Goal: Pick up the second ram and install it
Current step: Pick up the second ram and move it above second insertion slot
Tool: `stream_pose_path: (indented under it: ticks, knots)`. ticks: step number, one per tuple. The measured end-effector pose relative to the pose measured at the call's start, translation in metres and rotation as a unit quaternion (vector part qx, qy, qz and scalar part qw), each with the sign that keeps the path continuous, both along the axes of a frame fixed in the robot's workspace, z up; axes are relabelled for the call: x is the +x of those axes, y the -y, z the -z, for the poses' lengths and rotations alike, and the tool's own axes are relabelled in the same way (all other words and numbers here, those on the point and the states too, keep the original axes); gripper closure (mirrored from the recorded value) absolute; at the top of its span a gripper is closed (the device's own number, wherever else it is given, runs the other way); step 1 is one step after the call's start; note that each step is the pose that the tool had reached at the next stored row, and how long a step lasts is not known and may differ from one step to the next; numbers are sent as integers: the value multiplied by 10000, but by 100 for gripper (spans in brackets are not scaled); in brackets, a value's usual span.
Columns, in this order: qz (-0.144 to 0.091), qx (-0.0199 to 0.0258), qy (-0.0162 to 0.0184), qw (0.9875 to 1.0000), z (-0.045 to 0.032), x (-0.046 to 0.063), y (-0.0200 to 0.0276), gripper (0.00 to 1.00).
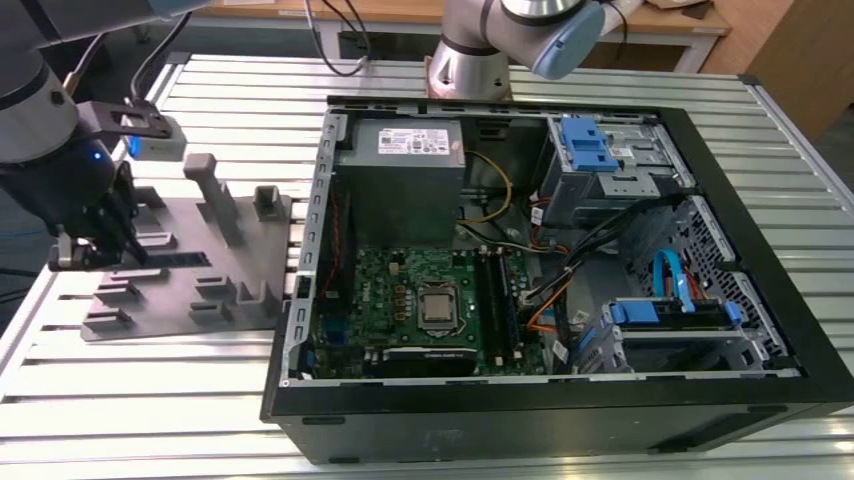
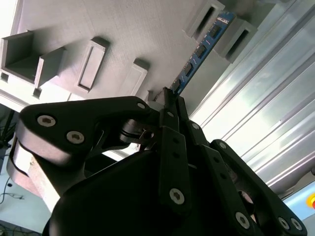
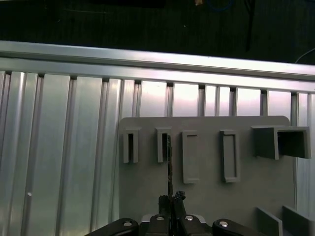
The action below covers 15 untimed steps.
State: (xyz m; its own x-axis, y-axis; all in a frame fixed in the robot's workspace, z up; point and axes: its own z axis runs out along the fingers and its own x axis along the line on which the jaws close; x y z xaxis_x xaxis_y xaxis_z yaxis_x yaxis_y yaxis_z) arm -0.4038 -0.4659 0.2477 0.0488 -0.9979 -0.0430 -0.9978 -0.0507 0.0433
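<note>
The second ram (image 2: 201,50) is a thin blue-green stick with black chips, held by one end in my gripper above the grey moulded plate (image 2: 123,34). The first wrist view shows the ram (image 3: 169,162) edge-on, running from over a slot block down to my fingertips. My gripper (image 2: 170,98) has its fingers pressed together on the near end of the stick. In the exterior view my gripper (image 1: 96,252) is low over the plate's (image 1: 187,285) side at the exterior view's left, away from the open computer case (image 1: 534,260).
The green motherboard (image 1: 414,300) lies inside the case, with a power supply (image 1: 400,150), cables and blue drive brackets (image 1: 581,140) around it. Tall posts (image 1: 207,185) rise from the plate. The ribbed aluminium table (image 1: 134,400) ends close beyond the plate.
</note>
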Motion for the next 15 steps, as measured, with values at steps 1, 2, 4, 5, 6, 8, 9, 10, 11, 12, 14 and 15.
stream_pose_path:
  ticks: [1,2,4,5,6,8,9,10,11,12,14,15]
  knots:
    - [0,0,0,10000,-9,0,0,89]
    - [0,0,0,10000,-18,0,0,89]
    - [0,0,0,10000,-36,0,0,89]
    - [0,0,0,10000,-44,0,0,89]
    - [0,0,0,10000,-53,0,0,89]
    - [0,0,0,10000,-68,0,0,89]
    - [0,0,0,10000,-75,0,0,89]
    - [0,0,0,10000,-82,0,0,89]
    - [0,0,0,10000,-88,0,0,89]
    - [0,0,1,10000,-94,0,0,89]
    - [0,0,0,10000,-107,0,0,89]
    - [0,0,0,10000,-114,0,0,89]
